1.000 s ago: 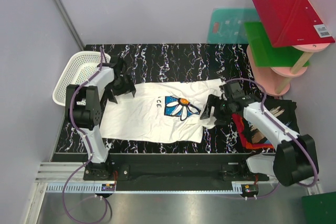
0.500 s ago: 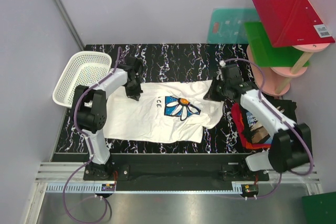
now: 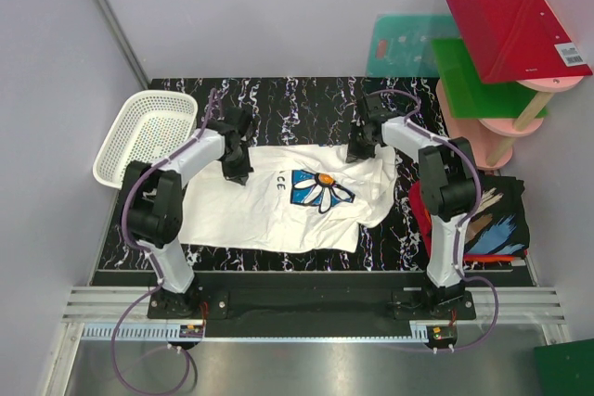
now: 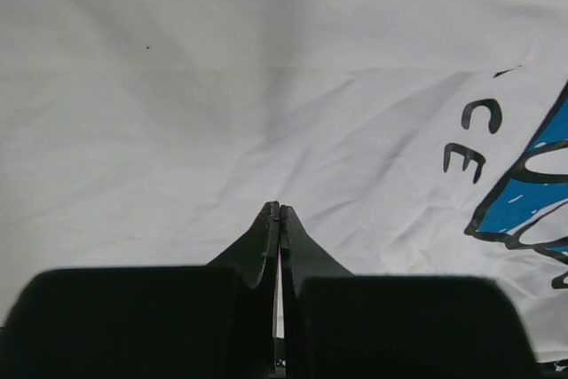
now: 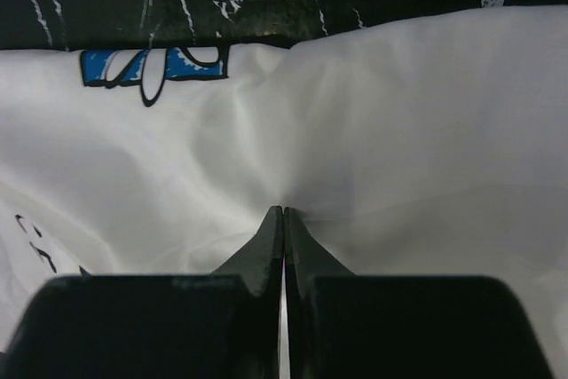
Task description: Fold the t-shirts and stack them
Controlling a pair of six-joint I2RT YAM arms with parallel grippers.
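White daisy-print t-shirt (image 3: 278, 206): flat, print up, mid-table. Left gripper (image 3: 238, 164) and right gripper (image 3: 358, 149): spread a second ago and nearer the arms' bases, now both at the shirt's far edge, jaws pressed together, both empty. Judged: first fold already made. Black brushstroke t-shirt (image 3: 492, 220): at right, waiting

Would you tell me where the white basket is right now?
In the top view, the white basket sits at the far-left corner of the table, left of the left tool and the daisy t-shirt.
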